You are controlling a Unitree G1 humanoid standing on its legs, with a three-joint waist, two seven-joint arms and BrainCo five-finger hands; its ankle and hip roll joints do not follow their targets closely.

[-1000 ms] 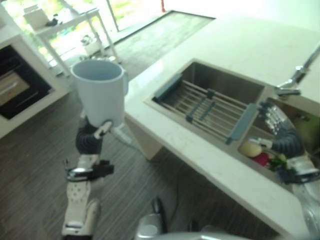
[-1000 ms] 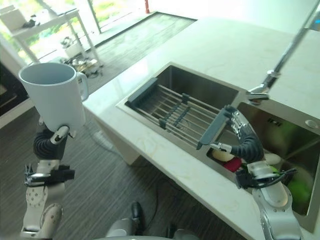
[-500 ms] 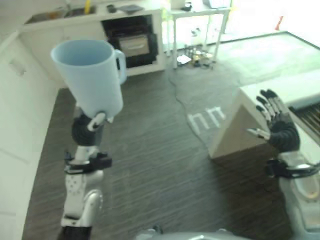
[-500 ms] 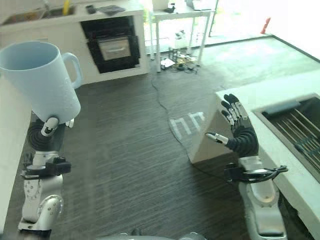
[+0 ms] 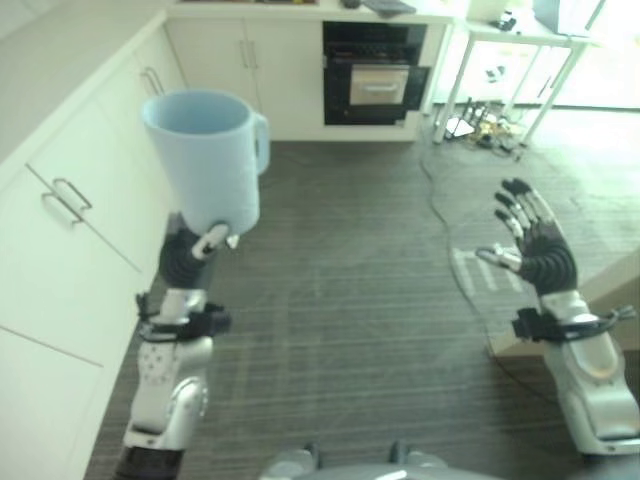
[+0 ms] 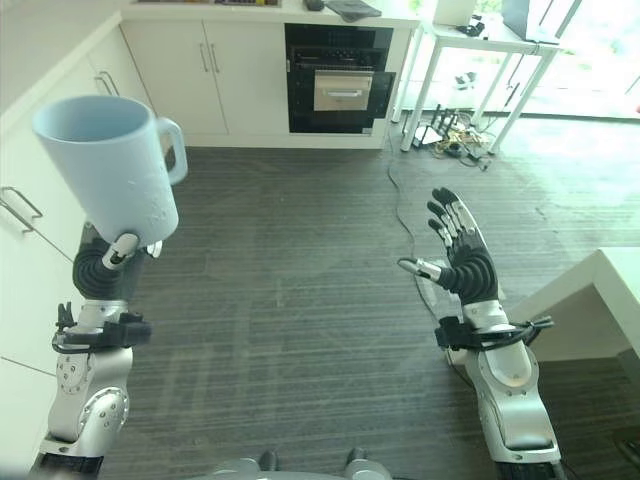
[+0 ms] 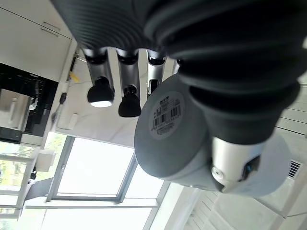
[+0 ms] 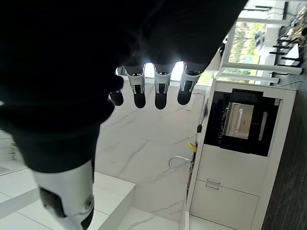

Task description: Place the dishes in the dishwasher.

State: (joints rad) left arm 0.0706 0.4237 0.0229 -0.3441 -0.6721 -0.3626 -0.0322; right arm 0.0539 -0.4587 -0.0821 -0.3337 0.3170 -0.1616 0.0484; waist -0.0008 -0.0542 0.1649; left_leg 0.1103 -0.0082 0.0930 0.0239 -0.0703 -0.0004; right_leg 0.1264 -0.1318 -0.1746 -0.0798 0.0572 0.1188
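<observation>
The left hand (image 5: 196,250) grips the upright blue mug (image 5: 208,158) apparently only near its base, so it could tip; the right hand (image 6: 462,255) is spread, empty.

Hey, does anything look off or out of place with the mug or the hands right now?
Nothing stands out. The left hand holds the pale blue mug upright by its base, mouth up, nothing spilling. The right hand is open, holding nothing, above the dark floor.
</observation>
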